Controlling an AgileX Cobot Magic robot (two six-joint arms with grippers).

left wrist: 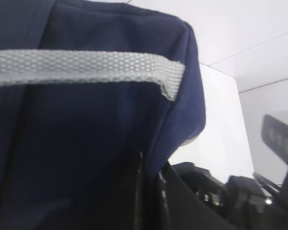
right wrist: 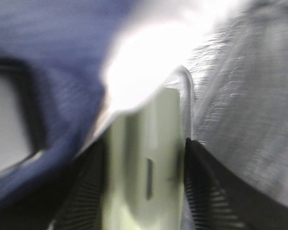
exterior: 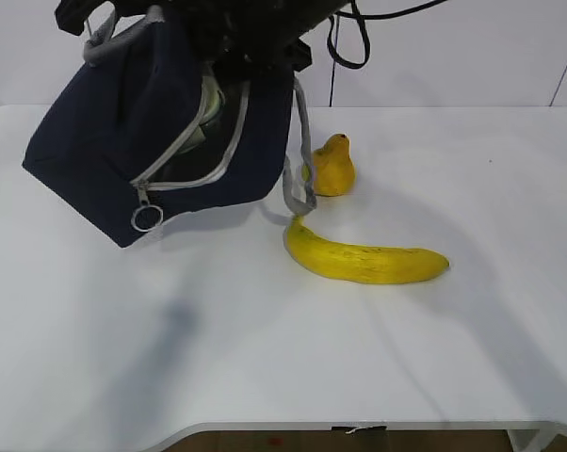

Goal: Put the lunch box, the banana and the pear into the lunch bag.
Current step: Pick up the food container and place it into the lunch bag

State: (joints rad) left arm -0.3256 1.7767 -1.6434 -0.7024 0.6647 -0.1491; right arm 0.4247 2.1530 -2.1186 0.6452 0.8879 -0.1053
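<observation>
Lunch box (right wrist: 144, 182), pale green, sits clamped between my right claw's (right wrist: 144, 191) half-spread jaws inside the tilted navy lunch bag (exterior: 114, 141); my left claw, shut, pinches the bag's fabric. I fear the box snagging the zipper edge and slipping out

A white table (exterior: 265, 358) spreads out below and in front of the right gripper (right wrist: 144, 191), its matte top catching soft grey shadows (exterior: 170, 330) down to the gripper's lower left. Directly behind the gripper stands a plain pale wall (exterior: 472, 47), crossed by a few thin seams. A black cable (exterior: 332, 85) loops and hangs just to the gripper's right. Far below it, past the table's rounded front edge, a strip of brown floor (exterior: 265, 441) shows.
</observation>
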